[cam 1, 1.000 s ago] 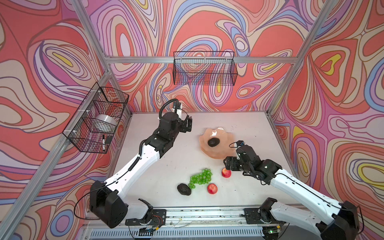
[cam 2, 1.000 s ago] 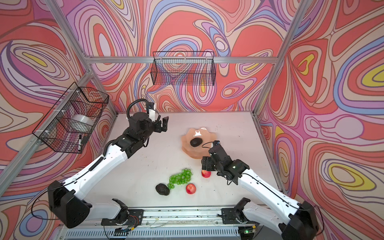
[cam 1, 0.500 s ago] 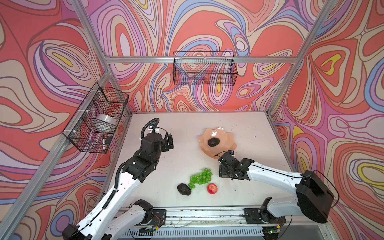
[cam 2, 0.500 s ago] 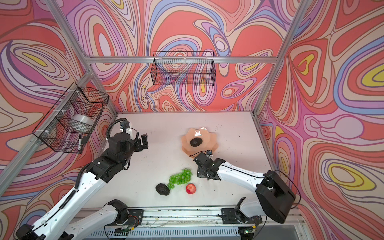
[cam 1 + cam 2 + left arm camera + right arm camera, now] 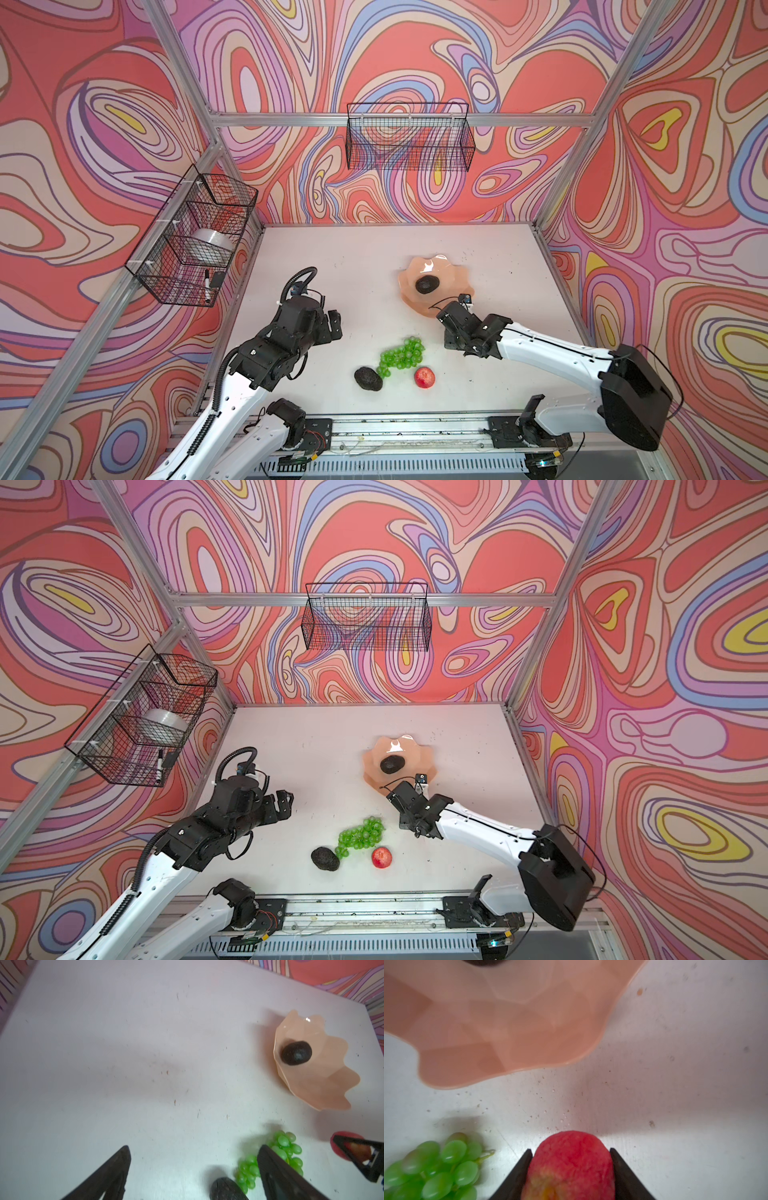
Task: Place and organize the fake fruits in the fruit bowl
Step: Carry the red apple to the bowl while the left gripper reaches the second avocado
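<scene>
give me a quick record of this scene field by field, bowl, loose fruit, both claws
bowl: peach fruit bowl holding one avocado
on table: second avocado, grapes, loose apple
right claw: shut on the other apple, near the bowl's rim
left claw: open, empty
fruits not yet in bowl: four

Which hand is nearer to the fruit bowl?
Right. The right hand, gripping an apple, is close beside the fruit bowl; the left hand is far off to its left.
</scene>
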Controlling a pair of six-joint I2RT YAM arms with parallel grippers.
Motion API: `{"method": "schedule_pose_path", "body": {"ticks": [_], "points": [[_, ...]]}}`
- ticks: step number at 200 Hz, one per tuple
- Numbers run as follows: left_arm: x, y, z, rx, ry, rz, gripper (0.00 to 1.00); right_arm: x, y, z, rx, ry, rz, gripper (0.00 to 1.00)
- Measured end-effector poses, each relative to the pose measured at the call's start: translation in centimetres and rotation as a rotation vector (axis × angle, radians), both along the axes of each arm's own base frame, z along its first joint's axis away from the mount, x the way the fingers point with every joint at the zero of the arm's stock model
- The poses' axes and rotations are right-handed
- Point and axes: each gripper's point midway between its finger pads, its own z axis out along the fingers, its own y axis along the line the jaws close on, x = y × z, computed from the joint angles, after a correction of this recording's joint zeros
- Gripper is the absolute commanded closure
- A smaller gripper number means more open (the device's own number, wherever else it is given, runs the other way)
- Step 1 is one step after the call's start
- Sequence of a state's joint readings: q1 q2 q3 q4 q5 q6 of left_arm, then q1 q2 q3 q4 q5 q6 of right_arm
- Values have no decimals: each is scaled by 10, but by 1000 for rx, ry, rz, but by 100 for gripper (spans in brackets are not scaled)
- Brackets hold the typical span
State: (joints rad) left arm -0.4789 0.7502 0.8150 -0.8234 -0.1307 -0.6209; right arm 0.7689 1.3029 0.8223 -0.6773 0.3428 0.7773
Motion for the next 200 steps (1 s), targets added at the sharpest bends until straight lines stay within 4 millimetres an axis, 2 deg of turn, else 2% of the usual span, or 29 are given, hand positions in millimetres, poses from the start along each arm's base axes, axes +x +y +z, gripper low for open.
{"method": "schedule_pose_path", "body": {"ticks": [16, 33, 45, 56, 71, 87, 117, 150, 180, 200], "points": [[-19, -8, -20, -33, 105, -23, 7, 17, 0, 37, 33, -69, 1, 52], [-39, -21, -32, -71, 179, -53, 8, 43, -1, 72, 51, -141, -3, 52], [-53, -31, -39, -97, 218, -82, 8, 61, -3, 85, 52, -176, -5, 53], [-66, -42, -45, -116, 250, -113, 9, 77, -5, 87, 47, -183, -7, 54], [-81, -54, -54, -126, 292, -144, 8, 99, -8, 80, 35, -179, -9, 54], [-94, -64, -67, -104, 343, -164, 8, 119, -10, 63, 20, -156, -7, 55], [-98, -82, -86, -64, 401, -150, 8, 149, -11, 29, 20, -114, 1, 57], [-96, -97, -103, -69, 428, -119, 7, 169, -12, 10, 22, -110, 7, 57], [-97, -93, -127, -69, 456, -59, 6, 180, -9, 5, 33, -128, 20, 57], [-95, -92, -134, -71, 454, -25, 6, 186, -5, -2, 34, -132, 31, 57]]}}
